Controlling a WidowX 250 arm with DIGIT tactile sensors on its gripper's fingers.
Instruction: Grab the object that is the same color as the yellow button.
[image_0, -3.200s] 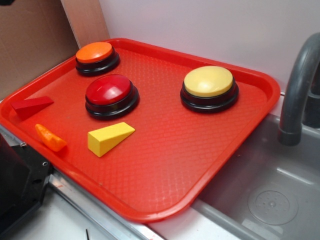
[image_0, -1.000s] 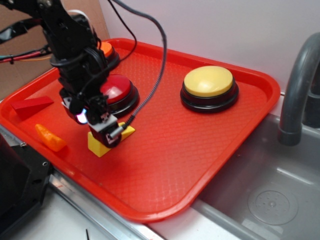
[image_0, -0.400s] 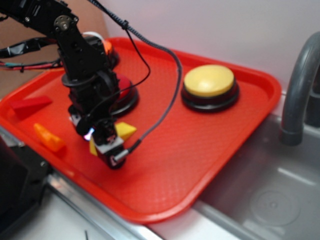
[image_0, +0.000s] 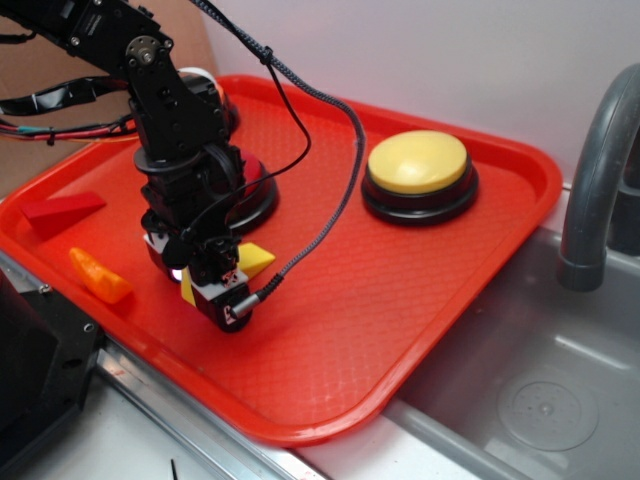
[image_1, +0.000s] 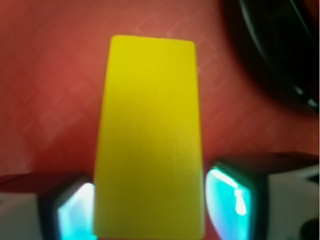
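- Gripper (image_0: 222, 292) sits low over the yellow wedge (image_1: 150, 135), near the tray's (image_0: 420, 300) front edge, well apart from the yellow button (image_0: 417, 163).
- Fingers (image_1: 232, 197) flank the wedge closely; firm contact unconfirmed.
- Remaining: clamp, then lift.

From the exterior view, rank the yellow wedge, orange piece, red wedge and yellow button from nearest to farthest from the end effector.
1. Yellow wedge, between the fingers of the end effector.
2. Orange piece, to its left near the tray's front edge.
3. Red wedge, farther left.
4. Yellow button, at the tray's far right.
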